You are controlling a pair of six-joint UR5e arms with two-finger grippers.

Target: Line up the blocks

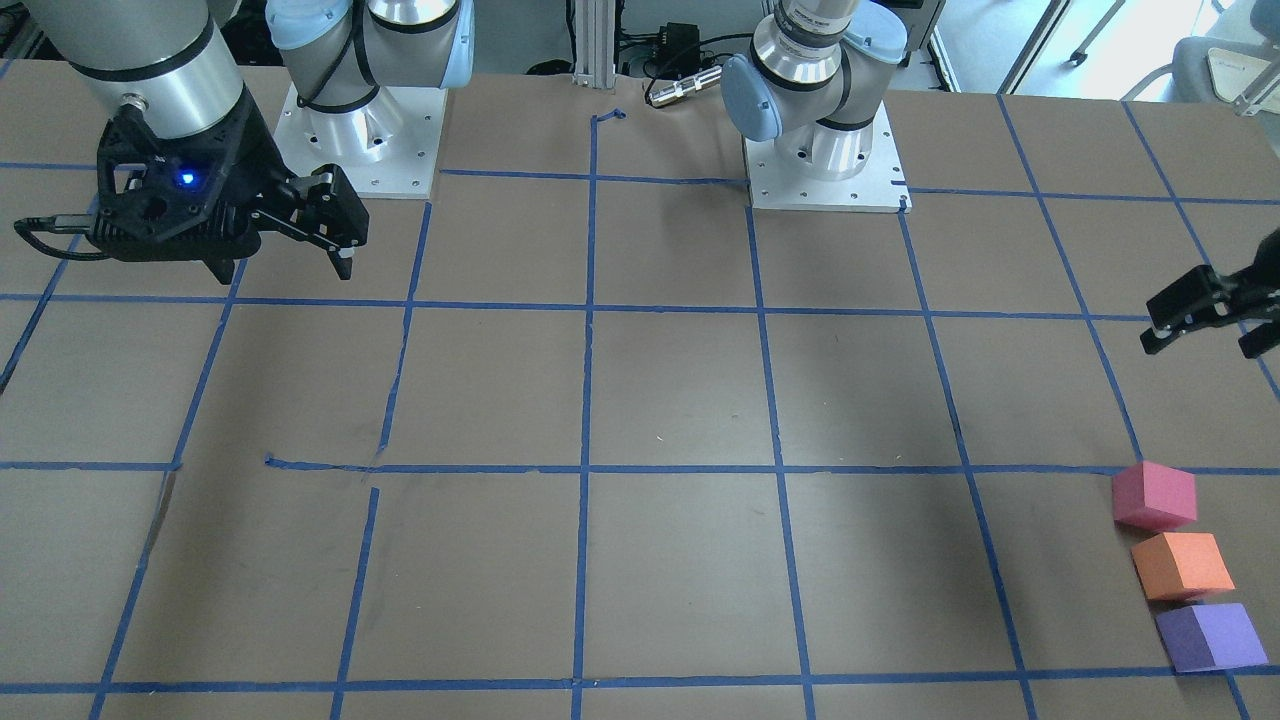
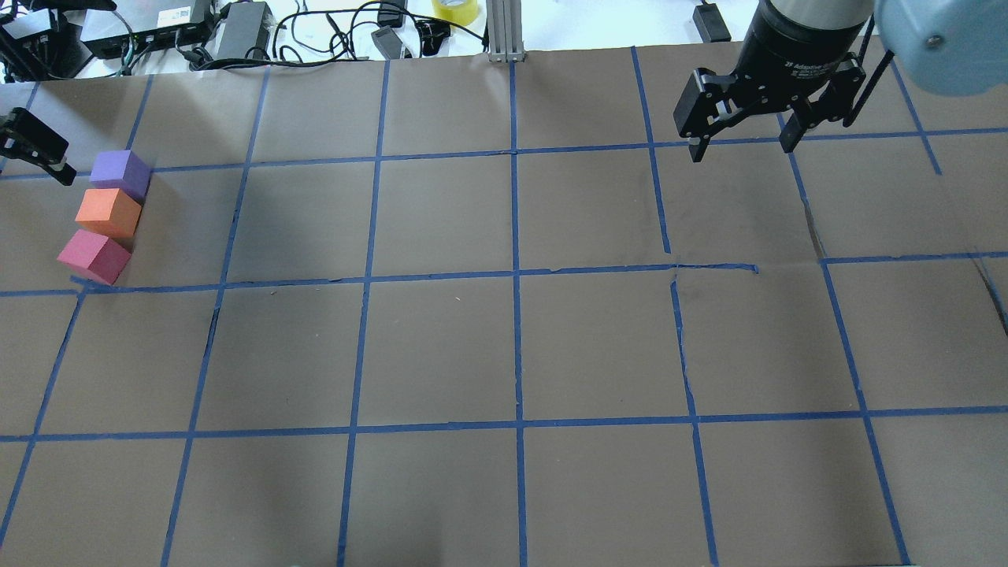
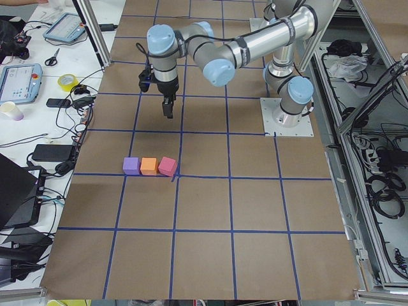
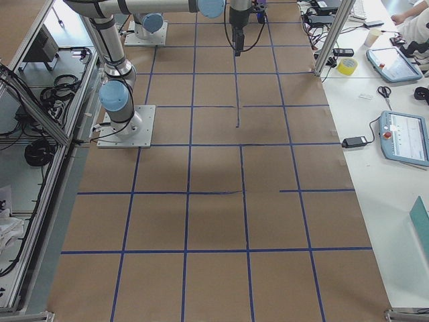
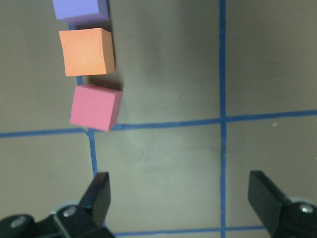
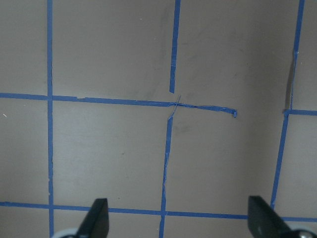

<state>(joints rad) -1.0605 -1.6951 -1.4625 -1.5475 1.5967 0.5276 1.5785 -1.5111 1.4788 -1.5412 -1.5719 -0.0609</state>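
Three small cubes lie in a short row near the table's left end: purple point(image 2: 120, 172), orange point(image 2: 109, 213) and pinkish-red point(image 2: 93, 257). The pinkish-red one is turned slightly and sits at a tape crossing. They also show in the front view as pinkish-red point(image 1: 1155, 495), orange point(image 1: 1183, 565) and purple point(image 1: 1210, 637). In the left wrist view they are pinkish-red point(image 5: 95, 107), orange point(image 5: 86, 51) and purple point(image 5: 80, 10). My left gripper point(image 5: 181, 198) is open and empty, hovering apart from the row, nearest the pinkish-red cube. My right gripper point(image 2: 742, 150) is open and empty, far off over the table's right side.
The brown table point(image 2: 504, 346) carries a grid of blue tape lines. The two arm bases point(image 1: 360, 130) point(image 1: 825, 150) stand at the robot's edge. Cables, power bricks and a tape roll point(image 2: 455, 9) lie beyond the far edge.
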